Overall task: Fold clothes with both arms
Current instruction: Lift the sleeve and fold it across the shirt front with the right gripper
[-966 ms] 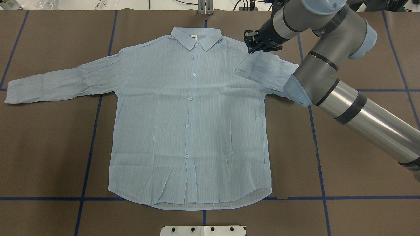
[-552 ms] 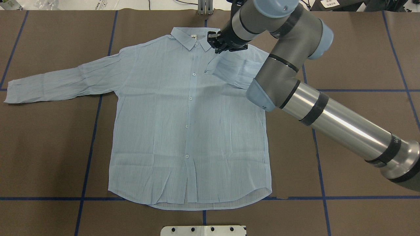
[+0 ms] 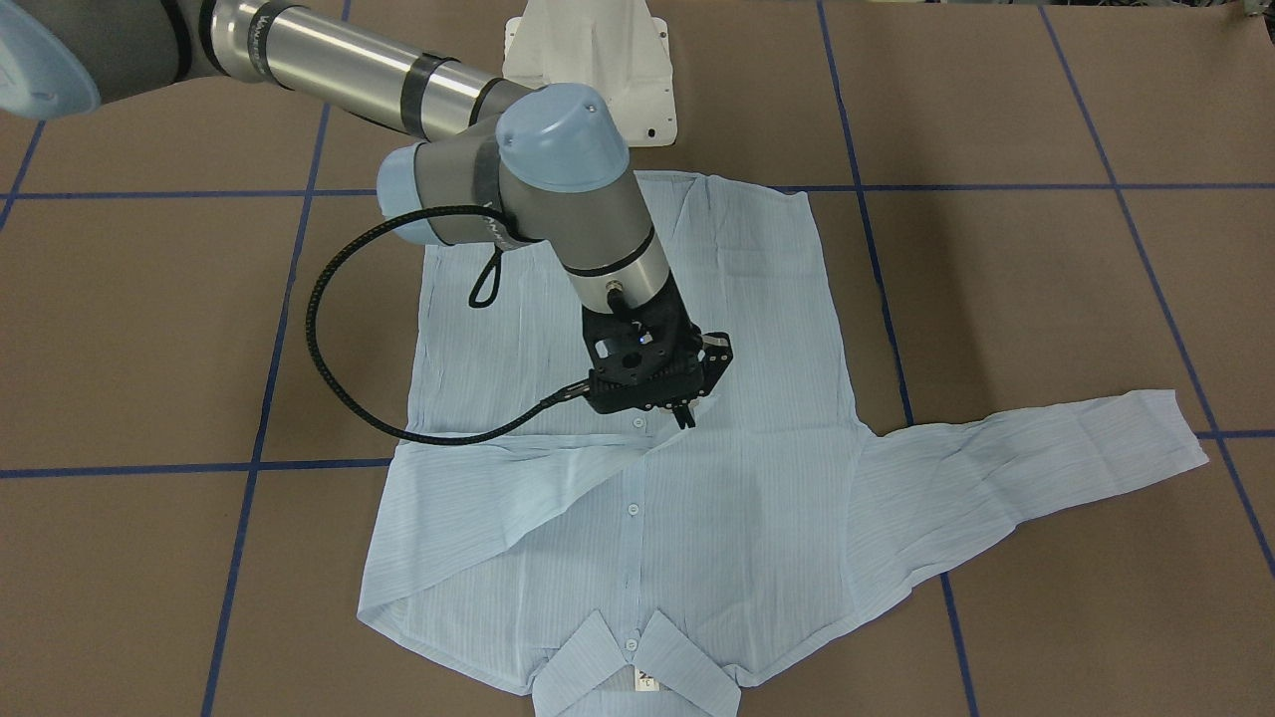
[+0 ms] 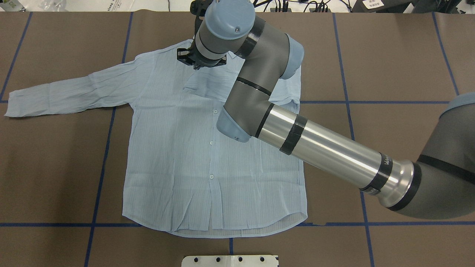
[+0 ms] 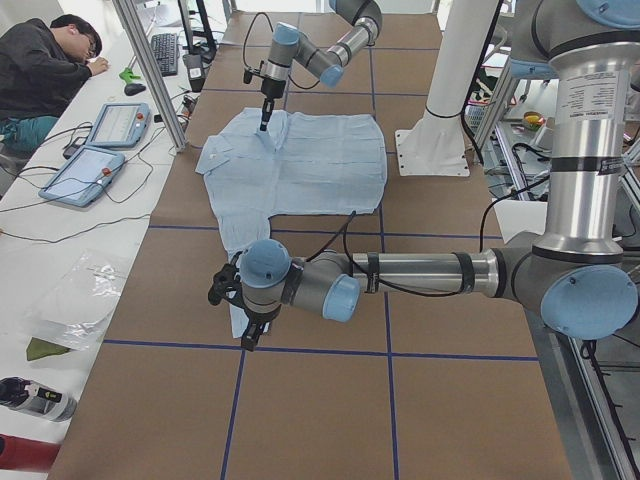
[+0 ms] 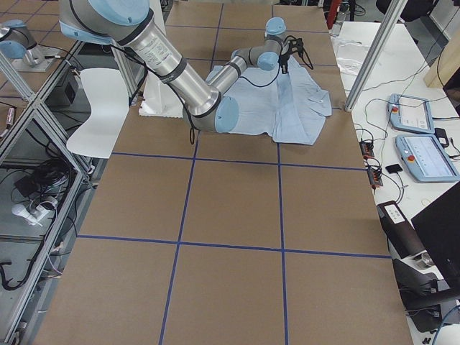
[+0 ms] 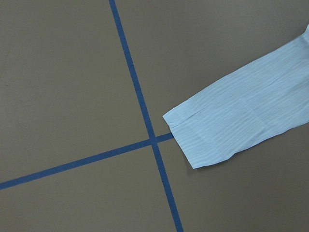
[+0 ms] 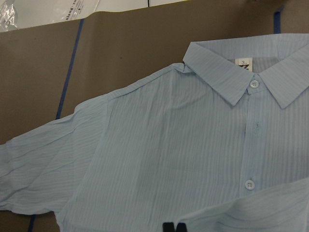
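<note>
Beneath the black right gripper (image 3: 685, 418), the shirt (image 4: 167, 148) is showing pale light blue with fine stripes and white buttons (image 8: 249, 184). Around the gripper, the table covering (image 4: 408, 55) is showing brown, crossed by blue tape lines (image 4: 55, 224). Behind it, the right arm (image 4: 259, 85) is showing grey with light-blue caps (image 4: 229, 15).

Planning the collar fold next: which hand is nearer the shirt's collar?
Right. The right hand hangs over the chest of the shirt, just short of the collar; the left hand is far off, by the cuff of the outstretched sleeve.
</note>
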